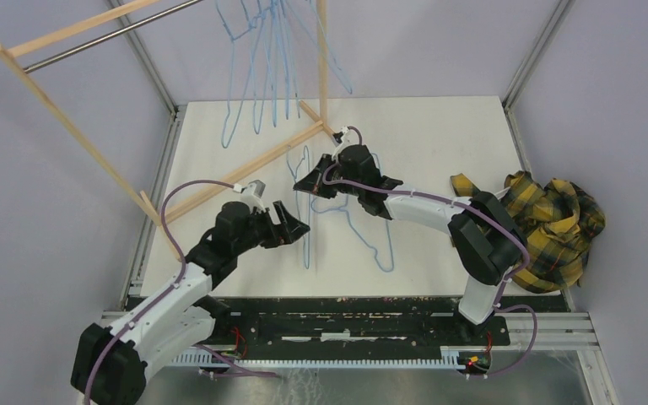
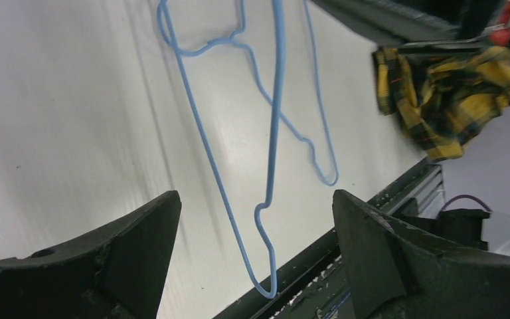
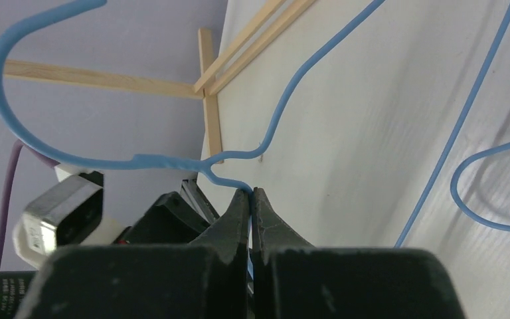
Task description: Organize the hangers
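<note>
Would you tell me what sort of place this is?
Probably a robotics lab test cell: a white table enclosed by lilac panels, the left arm and right arm bolted at its edge, and a wooden rack hung with blue hangers.

Left arm (image 1: pixel 177 295): extends from its base at the near left corner up toward the centre of the surface (image 1: pixel 439 143). Left tool (image 1: pixel 293 226) (image 2: pixel 255 199): jaws spread wide apart, gripping nothing, pointing toward the right arm (image 1: pixel 422 211).

Right arm: elbow bent near the right side, forearm reaching left across the surface. Right tool (image 1: pixel 308 180) (image 3: pixel 251 193): jaws pressed together, pinching the wire of a light-blue hanger (image 3: pixel 139 161) just below its hook. The two tools are near each other but not touching.
</note>
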You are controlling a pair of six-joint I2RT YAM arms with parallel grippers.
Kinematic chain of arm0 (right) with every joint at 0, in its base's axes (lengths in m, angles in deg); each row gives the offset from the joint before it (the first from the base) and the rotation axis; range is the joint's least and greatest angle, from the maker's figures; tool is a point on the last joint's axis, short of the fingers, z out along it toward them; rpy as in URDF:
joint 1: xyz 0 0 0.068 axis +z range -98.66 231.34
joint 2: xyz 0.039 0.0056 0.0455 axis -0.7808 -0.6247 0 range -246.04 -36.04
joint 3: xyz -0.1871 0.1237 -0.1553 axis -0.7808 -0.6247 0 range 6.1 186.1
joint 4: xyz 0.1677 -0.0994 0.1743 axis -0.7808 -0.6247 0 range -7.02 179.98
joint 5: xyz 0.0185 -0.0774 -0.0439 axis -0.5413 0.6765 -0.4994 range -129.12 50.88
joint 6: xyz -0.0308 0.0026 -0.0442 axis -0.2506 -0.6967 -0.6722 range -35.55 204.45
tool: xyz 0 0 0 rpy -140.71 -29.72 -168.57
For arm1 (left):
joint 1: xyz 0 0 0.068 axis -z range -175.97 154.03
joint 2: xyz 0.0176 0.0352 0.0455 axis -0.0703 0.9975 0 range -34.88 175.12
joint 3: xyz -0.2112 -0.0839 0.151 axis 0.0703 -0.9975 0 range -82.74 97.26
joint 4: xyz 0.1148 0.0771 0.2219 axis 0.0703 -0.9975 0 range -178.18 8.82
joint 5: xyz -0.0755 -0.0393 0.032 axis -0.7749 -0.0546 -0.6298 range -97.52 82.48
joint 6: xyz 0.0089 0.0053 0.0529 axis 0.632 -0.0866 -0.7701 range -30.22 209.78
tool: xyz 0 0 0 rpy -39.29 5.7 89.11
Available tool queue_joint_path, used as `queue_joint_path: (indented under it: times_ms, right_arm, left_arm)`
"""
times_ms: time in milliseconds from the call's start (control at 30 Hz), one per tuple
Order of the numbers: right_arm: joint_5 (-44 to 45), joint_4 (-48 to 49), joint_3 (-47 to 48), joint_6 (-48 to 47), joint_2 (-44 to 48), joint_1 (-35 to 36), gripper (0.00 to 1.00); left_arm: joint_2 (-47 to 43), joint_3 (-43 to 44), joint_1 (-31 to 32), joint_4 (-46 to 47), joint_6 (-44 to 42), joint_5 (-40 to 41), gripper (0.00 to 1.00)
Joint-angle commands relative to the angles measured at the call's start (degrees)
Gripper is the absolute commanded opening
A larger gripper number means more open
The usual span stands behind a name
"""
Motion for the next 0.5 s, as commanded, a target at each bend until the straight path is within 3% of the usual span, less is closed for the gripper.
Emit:
queue_joint_path:
  times_ms: [0,333,400,433,467]
  right_arm:
    - [-1.3,3.0,3.9,1.1,1.4,0.2,0.01]
    - [-3.9,1.3,3.2,3.3,4.4,0.7,0.01]
    - [-4.2,0.5,3.1,3.5,4.9,1.1,0.01]
    - [-4.2,0.5,2.9,3.6,5.1,1.3,0.01]
    - [-4.3,0.5,2.5,3.8,5.2,1.6,0.01]
  left_arm:
    - [6.2,4.3,5.8,2.5,-3.6,13.0,0.9]
    - [15.6,5.5,11.3,6.9,-3.3,24.9,0.86]
    - [17.3,5.5,12.2,7.9,-2.9,26.3,0.79]
    - [17.9,5.6,12.5,8.2,-2.7,26.9,0.7]
    - [18.3,5.7,12.8,8.3,-2.7,27.6,0.55]
